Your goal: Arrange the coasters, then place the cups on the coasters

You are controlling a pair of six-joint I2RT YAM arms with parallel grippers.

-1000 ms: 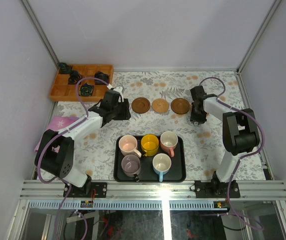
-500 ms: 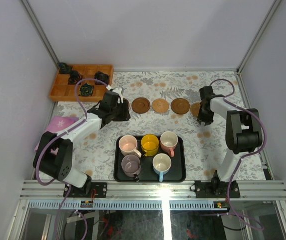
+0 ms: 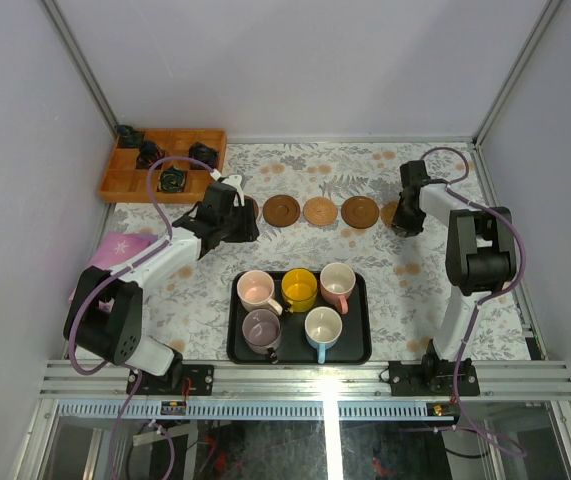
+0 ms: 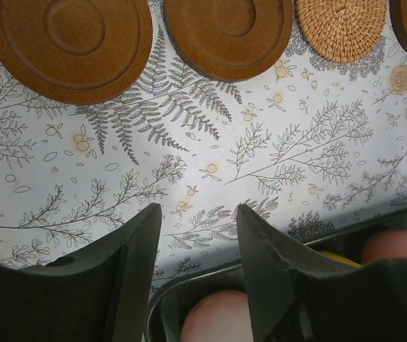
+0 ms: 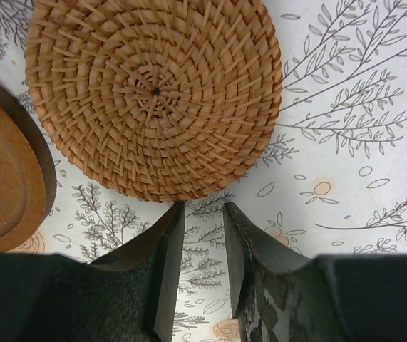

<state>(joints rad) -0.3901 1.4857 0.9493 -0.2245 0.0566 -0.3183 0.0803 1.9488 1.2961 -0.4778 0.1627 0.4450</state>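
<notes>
Five coasters lie in a row across the table: a brown one [image 3: 281, 210], a lighter woven one [image 3: 319, 211] and a brown one [image 3: 360, 211] show whole. The leftmost [image 4: 68, 43] is half under my left gripper [image 3: 237, 222]. The rightmost, woven [image 5: 153, 96], lies just ahead of my right gripper [image 3: 406, 212]. Both grippers are open and empty: the left [image 4: 197, 221] wide, the right [image 5: 203, 210] narrow. The cups stand in the black tray [image 3: 353, 350]: pale pink [image 3: 256, 290], yellow [image 3: 299, 289], white with pink handle [image 3: 337, 282], mauve [image 3: 262, 328], white with blue handle [image 3: 322, 327].
A wooden compartment box [image 3: 135, 180] holding small black objects sits at the back left. A pink sheet [image 3: 120, 245] lies by the left arm. The enclosure walls close in on both sides and the back.
My right gripper has shifted slightly to the right, partly uncovering the rightmost woven coaster. The left arm has barely shifted.
</notes>
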